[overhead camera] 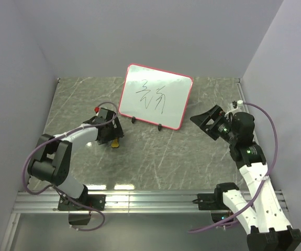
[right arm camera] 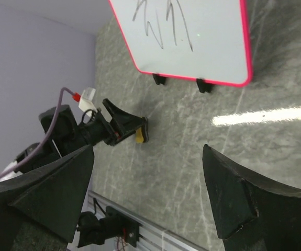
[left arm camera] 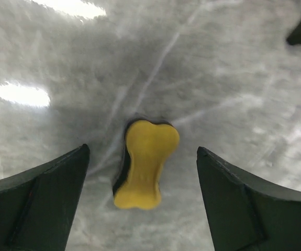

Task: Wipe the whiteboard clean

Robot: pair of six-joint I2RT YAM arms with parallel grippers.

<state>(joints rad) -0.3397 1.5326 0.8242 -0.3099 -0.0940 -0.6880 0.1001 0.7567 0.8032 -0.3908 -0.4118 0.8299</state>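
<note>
The whiteboard [overhead camera: 156,95], white with a red-pink frame and dark scribbles, leans upright on small black feet at the back middle of the table; it also shows in the right wrist view [right arm camera: 192,36]. A yellow bone-shaped eraser [left arm camera: 144,163] with a black underside lies flat on the table. My left gripper [left arm camera: 142,209] is open, just above it, one finger on each side, not touching. In the top view the left gripper [overhead camera: 110,137] sits over the eraser [overhead camera: 115,143]. My right gripper [overhead camera: 207,121] is open and empty, right of the board.
The grey marbled table [overhead camera: 155,162] is walled by lilac panels at left, back and right. A metal rail [overhead camera: 140,201] with the arm bases runs along the near edge. The board's black feet [overhead camera: 159,127] rest on the table.
</note>
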